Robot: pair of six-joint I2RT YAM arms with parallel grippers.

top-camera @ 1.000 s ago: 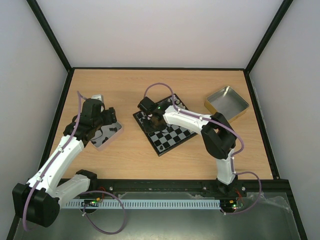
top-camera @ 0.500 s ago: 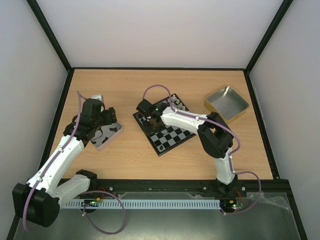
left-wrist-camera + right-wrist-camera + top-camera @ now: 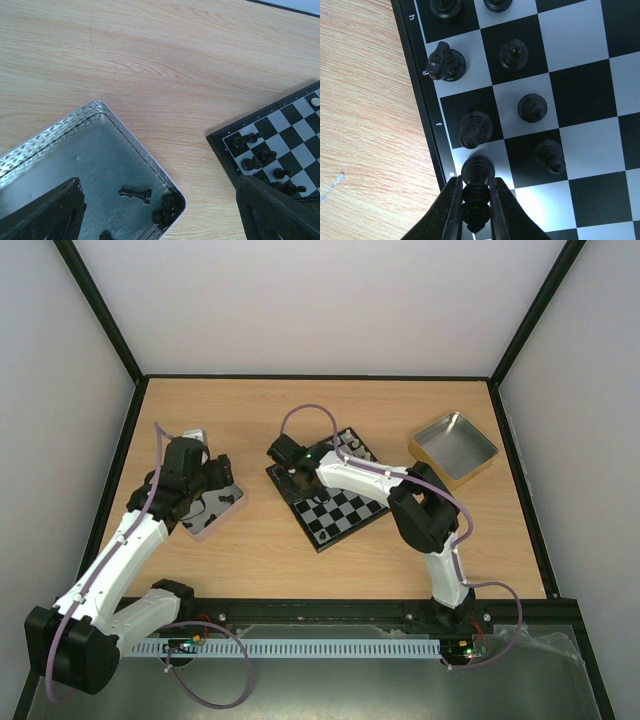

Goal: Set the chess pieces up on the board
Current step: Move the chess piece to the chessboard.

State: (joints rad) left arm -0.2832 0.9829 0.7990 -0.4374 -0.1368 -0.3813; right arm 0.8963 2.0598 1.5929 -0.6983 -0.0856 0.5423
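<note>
The board lies mid-table, turned at an angle. My right gripper is shut on a black chess piece, which stands upright with its base over a pale square in the board's edge file. Beside it on the board stand a black knight, a bishop and pawns. My left gripper hangs open over a metal tin. One black piece lies flat in the tin, and a small cluster sits in its corner. In the top view the right gripper is over the board's left corner.
A second, gold-sided tin stands at the right of the table. The left wrist view catches the board's near corner with black pieces and one white piece. Black frame rails edge the table.
The right gripper has shifted a little to the left over the board's left corner. The left arm has not moved.
</note>
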